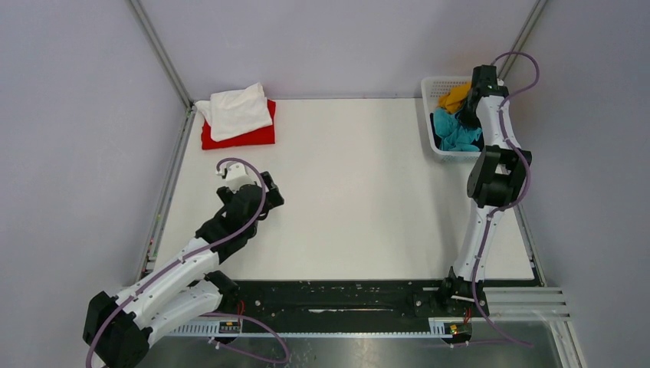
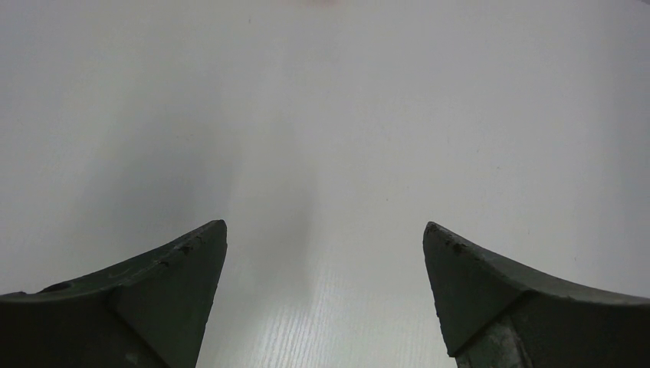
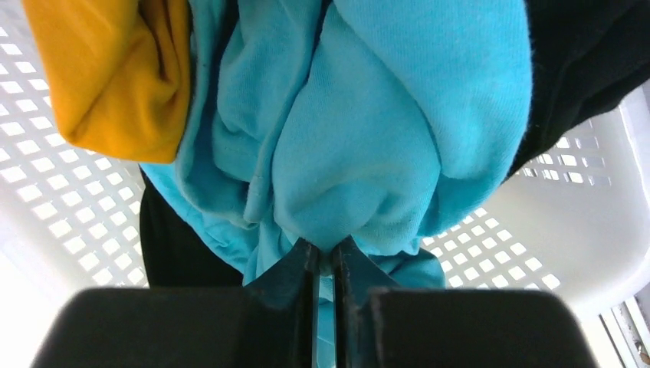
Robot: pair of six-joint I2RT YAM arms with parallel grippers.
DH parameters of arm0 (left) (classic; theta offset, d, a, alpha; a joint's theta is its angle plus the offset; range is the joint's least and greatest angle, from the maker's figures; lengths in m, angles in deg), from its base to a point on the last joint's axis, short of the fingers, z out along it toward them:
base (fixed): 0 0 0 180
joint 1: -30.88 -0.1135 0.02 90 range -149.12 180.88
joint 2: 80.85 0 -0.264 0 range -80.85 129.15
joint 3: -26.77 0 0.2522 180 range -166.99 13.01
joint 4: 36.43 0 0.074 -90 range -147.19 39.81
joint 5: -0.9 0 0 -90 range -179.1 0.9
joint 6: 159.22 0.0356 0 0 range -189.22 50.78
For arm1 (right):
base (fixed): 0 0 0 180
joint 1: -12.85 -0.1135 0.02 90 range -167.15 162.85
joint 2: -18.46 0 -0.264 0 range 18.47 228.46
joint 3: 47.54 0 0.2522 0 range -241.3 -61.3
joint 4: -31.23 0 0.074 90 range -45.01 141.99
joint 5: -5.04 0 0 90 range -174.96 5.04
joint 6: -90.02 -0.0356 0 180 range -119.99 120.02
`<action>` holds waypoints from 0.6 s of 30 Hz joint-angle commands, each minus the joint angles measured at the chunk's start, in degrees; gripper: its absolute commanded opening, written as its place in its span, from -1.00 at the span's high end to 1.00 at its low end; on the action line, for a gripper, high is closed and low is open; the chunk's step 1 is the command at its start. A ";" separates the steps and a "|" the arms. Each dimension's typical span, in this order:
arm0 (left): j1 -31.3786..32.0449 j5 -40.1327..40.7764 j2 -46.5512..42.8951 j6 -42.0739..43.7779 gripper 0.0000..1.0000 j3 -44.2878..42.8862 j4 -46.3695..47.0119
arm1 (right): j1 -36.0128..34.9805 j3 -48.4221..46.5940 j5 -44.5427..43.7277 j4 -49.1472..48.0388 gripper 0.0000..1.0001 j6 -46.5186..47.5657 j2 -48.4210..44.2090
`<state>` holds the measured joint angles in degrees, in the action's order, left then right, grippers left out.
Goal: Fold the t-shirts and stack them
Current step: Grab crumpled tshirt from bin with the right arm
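A folded white t-shirt (image 1: pixel 236 111) lies on a folded red t-shirt (image 1: pixel 245 135) at the table's far left. The turquoise t-shirt (image 1: pixel 454 132) is bunched in the white mesh basket (image 1: pixel 431 86) at the far right, with the mustard yellow t-shirt (image 1: pixel 454 96) behind it. My right gripper (image 3: pixel 326 249) is shut on a fold of the turquoise t-shirt (image 3: pixel 360 146) inside the basket. The mustard t-shirt (image 3: pixel 115 69) and black t-shirt (image 3: pixel 590 54) lie beside it. My left gripper (image 2: pixel 326 230) is open and empty above bare table, left of centre.
The basket's wall (image 3: pixel 552 230) surrounds my right gripper. The right arm (image 1: pixel 497 169) reaches over the table's right edge. A metal rail (image 1: pixel 345 303) runs along the near edge. Grey walls enclose the table.
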<state>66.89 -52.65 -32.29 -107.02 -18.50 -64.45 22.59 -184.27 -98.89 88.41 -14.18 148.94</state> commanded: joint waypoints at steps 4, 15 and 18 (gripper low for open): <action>-0.06 1.15 -3.59 -0.72 -0.98 -1.42 -0.15 | 0.37 -3.67 3.19 2.40 1.00 0.85 -9.54; -0.06 -1.18 -8.12 -1.74 -0.98 -0.18 -0.82 | 0.28 7.63 13.22 -9.75 1.00 -3.62 -42.95; -0.14 -1.91 -9.38 -2.00 -0.98 0.25 -0.87 | 0.28 4.15 23.93 -9.07 1.00 -5.99 -46.47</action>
<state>66.92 -53.33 -39.86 -108.25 -18.45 -66.42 22.67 -176.84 -87.99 83.69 -16.65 107.41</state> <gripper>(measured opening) 0.989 0.036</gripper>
